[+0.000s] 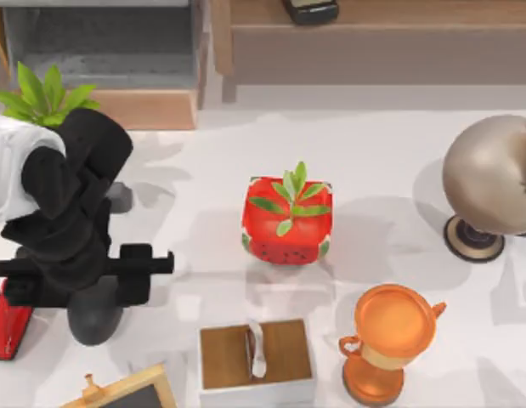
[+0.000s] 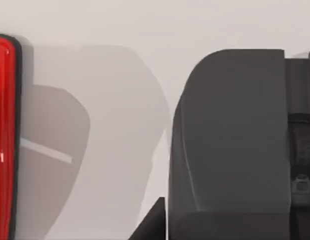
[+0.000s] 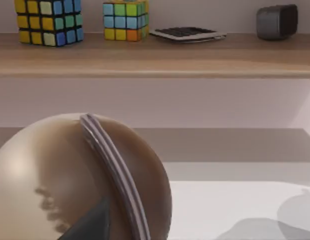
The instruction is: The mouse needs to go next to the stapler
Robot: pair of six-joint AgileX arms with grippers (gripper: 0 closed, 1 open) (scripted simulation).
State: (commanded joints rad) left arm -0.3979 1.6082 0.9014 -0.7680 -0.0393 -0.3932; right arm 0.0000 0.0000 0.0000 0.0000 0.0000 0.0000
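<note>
The dark grey mouse (image 1: pixel 97 319) lies on the white table near the front left, its far end under my left gripper (image 1: pixel 82 276). In the left wrist view the mouse (image 2: pixel 230 140) sits between a finger (image 2: pixel 150 227) touching one side and a dark gripper part against the other side. The gripper looks shut on it. The bright red stapler (image 1: pixel 9 327) lies just left of the mouse, a narrow strip of table between them, and its edge (image 2: pixel 2 135) shows in the left wrist view. My right gripper (image 3: pixel 89 222) is parked at the far right, close in front of a brown ball.
A strawberry cube planter (image 1: pixel 286 219) stands mid-table. An orange trophy (image 1: pixel 388 340) and a wooden box (image 1: pixel 256 357) are at the front. The brown ball on a stand (image 1: pixel 492 178) is at the right. A potted plant (image 1: pixel 46 93) and a small chalkboard (image 1: pixel 127 391) flank my left arm.
</note>
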